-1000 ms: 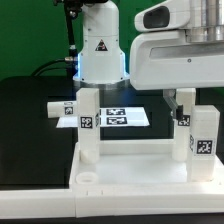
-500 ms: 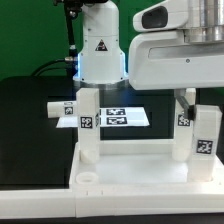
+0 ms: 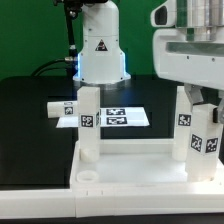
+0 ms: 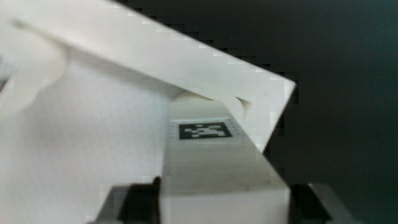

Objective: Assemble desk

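- Three legs stand upright on the desk top, which lies at the front of the black table: one leg at the exterior view's left, the other two at its right.
- I see the gripper now closed on the front right leg; a second ago its jaws stood wide beside it.
- Since then the gripper has turned in place, and the leg with it.
- I judge the grasp made; seating or screwing this leg comes next.
- Behind lies the marker board, with a small tagged piece at its edge.
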Available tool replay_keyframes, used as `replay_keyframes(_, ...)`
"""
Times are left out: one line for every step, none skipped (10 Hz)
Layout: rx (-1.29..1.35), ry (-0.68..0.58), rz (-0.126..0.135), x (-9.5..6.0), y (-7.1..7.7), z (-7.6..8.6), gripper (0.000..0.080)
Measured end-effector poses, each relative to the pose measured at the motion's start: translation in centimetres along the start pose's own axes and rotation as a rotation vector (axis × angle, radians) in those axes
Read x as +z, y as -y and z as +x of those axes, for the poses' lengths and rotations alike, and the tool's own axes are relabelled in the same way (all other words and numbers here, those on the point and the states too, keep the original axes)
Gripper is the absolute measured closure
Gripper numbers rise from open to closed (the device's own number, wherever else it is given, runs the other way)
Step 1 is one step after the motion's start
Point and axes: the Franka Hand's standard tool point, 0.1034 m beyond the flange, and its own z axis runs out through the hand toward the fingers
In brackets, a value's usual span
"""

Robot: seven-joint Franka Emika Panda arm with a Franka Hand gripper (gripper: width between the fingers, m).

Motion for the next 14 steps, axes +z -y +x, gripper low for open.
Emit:
replay_keyframes(0.046, 0.0, 0.0, 0.0, 0.0, 0.0, 0.0509)
replay_keyframes(0.107, 0.003, 0.001, 0.0, 0.0, 0.0, 0.0509)
replay_keyframes(0.227, 0.015, 0.006, 0.0, 0.0, 0.2, 0.0509)
replay_keyframes(0.454, 0.053, 0.023, 0.1, 0.2, 0.4, 0.0509)
replay_keyframes(0.589, 0.065, 0.039, 0.0, 0.3, 0.6, 0.0509)
replay_keyframes(0.618, 0.063, 0.043, 0.0, 0.3, 0.8, 0.0509)
replay_keyframes(0.611, 0.061, 0.042, 0.0, 0.3, 0.9, 0.0509)
replay_keyframes(0.61, 0.061, 0.041, 0.1, 0.2, 0.8, 0.0428)
replay_keyframes(0.61, 0.061, 0.041, 0.1, 0.2, 0.8, 0.0237)
replay_keyframes(0.586, 0.059, 0.039, 0.0, 0.2, 0.6, 0.0237)
replay_keyframes(0.502, 0.067, 0.044, -1.0, 0.2, 0.2, 0.0177)
replay_keyframes(0.461, 0.076, 0.056, -2.3, -0.3, 0.6, 0.0158)
replay_keyframes(0.462, 0.077, 0.063, -2.8, -0.3, 0.7, 0.0158)
replay_keyframes(0.459, 0.077, 0.063, -2.7, -0.2, 0.6, 0.0151)
